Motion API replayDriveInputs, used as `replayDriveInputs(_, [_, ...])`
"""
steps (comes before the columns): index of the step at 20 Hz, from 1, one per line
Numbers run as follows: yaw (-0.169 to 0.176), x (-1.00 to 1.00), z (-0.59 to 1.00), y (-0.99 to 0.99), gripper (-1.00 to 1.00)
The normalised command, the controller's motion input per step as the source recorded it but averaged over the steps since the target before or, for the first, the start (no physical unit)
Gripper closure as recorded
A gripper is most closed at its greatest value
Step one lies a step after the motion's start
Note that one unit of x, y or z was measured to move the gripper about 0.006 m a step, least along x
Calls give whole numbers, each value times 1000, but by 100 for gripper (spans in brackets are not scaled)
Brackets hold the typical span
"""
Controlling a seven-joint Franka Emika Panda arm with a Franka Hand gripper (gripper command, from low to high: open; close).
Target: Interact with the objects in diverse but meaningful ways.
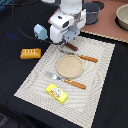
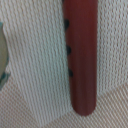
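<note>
Arm is low over the far edge of the placemat [image 1: 35, 82], wrist body directly above the sausage [image 2: 81, 55]. Likely lined up for a pick on it, since the wrist camera frames one end of it up close. Fingers: not visible in either view, the white housing hides them from outside and the wrist view shows none; cannot tell how far open they are or whether they have contact.

Sausage: dark red-brown, smooth, slightly glossy rod with one rounded end showing and three small dark notches along one side. It lies flat on the woven mat, apparently free.

Layout reads as a table setting: round tan plate [image 1: 68, 66] mid-mat, knife [image 1: 86, 58] on its far side, fork [image 1: 67, 80] on its near side, both orange-handled.

Other toy foods sit around the setting: flat yellow box [image 1: 57, 92] near the mat's near edge; ridged bread loaf [image 1: 30, 53] off the mat on the dark surface [image 1: 15, 70], toward the exterior view's left; pale blue carton [image 1: 40, 31] beyond it, just left of the arm.
</note>
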Motion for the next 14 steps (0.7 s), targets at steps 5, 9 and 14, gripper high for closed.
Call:
replayDriveInputs(5, [-23, 14, -86, 172, -100])
replayDriveInputs(9, [-23, 32, -79, 174, -100])
replayDriveInputs(14, [-23, 75, -70, 166, -100])
